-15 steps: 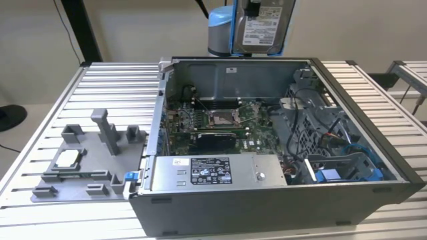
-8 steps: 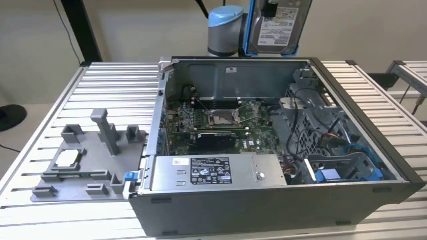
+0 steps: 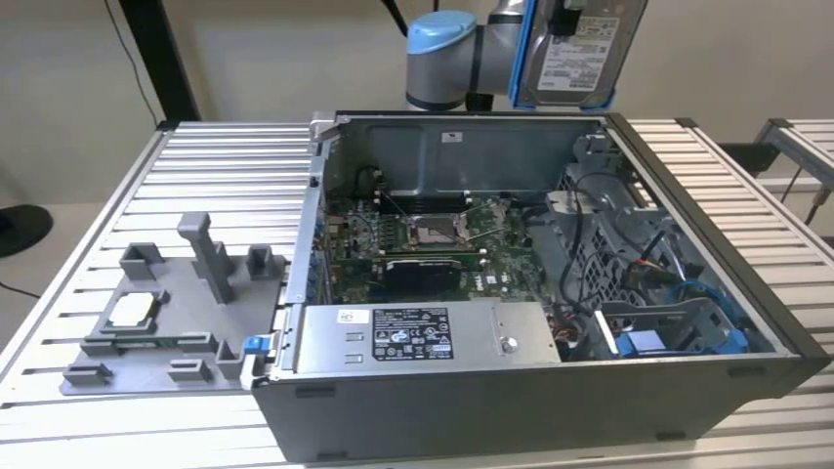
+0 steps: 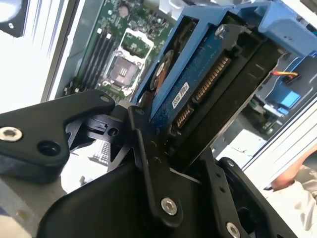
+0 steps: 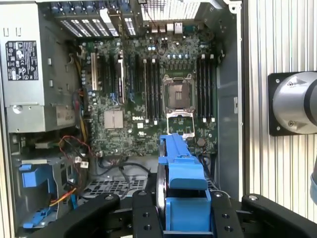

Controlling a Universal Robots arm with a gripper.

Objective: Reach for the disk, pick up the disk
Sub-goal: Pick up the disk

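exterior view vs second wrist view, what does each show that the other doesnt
Exterior view alone: the grey fixture on the slatted table, and the disk's white label face. Second wrist view alone: the disk's blue circuit-board underside with its connectors, and a person's sleeve. Both: the disk clamped in the hand, lifted above the open computer case.
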